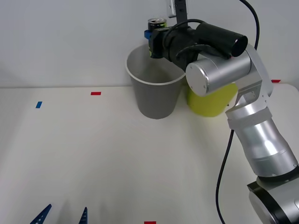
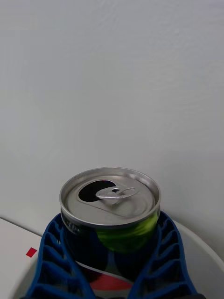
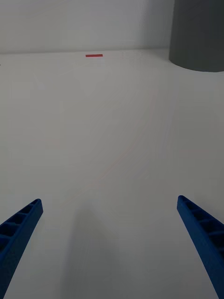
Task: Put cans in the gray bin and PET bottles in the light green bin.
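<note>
1. Our left gripper [image 1: 60, 215] waits at the near left edge, fingers spread, holding nothing.
2. Our right gripper [image 1: 154, 39] pinches the can [image 1: 157, 24] upright, its long axis vertical.
3. We hold it right above the gray bin [image 1: 155, 95], over the far rim; the green bin [image 1: 210, 100] stands just right.

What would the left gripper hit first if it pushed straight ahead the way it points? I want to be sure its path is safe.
The left gripper, open and low over the table, points across bare tabletop. The way looks free; the gray bin stands off to one side, probably outside that line, though depth is unclear.
</note>
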Robot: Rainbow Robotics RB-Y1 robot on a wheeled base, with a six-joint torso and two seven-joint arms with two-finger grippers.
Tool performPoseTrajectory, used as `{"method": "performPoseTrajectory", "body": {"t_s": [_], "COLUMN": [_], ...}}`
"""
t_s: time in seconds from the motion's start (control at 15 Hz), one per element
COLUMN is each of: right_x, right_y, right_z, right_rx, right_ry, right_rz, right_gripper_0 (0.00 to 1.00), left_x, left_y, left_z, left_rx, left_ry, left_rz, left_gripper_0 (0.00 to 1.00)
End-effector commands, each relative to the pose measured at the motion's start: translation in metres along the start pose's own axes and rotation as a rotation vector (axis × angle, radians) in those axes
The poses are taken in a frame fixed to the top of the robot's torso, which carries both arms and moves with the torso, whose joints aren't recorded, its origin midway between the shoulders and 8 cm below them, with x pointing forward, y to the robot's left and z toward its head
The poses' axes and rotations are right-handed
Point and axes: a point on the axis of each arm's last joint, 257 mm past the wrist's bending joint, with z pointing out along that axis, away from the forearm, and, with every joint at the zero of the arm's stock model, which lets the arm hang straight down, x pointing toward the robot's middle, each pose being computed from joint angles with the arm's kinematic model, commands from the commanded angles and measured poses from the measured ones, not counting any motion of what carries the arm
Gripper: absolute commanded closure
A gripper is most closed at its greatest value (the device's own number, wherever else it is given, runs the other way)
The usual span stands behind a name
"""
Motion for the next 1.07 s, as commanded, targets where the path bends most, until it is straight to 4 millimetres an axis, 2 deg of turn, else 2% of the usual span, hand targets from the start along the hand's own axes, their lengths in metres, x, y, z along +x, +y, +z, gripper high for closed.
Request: {"method": "performPoseTrajectory", "body": {"t_s": [0.07,0.13,0.2,0.4,0.53,0.87,1.07], "right_x": [0.001,0.001,0.001,0.001,0.003,0.016,0.039], "right_y": [0.002,0.003,0.004,0.007,0.016,0.019,0.006], "right_z": [0.002,0.002,0.002,0.002,-0.004,-0.069,-0.110], "right_rx": [-0.002,-0.004,-0.005,-0.009,-0.025,-0.043,0.010], "right_ry": [0.001,0.001,0.001,-0.001,-0.009,-0.062,-0.069], "right_rz": [0.010,0.014,0.017,0.011,-0.019,-0.076,-0.085], "right_gripper_0": [1.00,0.46,0.00,0.00,0.00,0.00,0.00], "left_x": [0.000,0.000,0.000,0.000,0.000,0.000,0.000], "left_y": [0.000,0.000,0.000,0.000,0.000,0.000,0.000], "left_z": [0.000,0.000,0.000,0.000,0.000,0.000,0.000], "left_rx": [0.000,0.000,0.000,0.000,0.000,0.000,0.000], "left_ry": [0.000,0.000,0.000,0.000,0.000,0.000,0.000], "left_rz": [0.000,0.000,0.000,0.000,0.000,0.000,0.000], "left_gripper_0": [0.00,0.00,0.00,0.00,0.00,0.00,0.00]}}
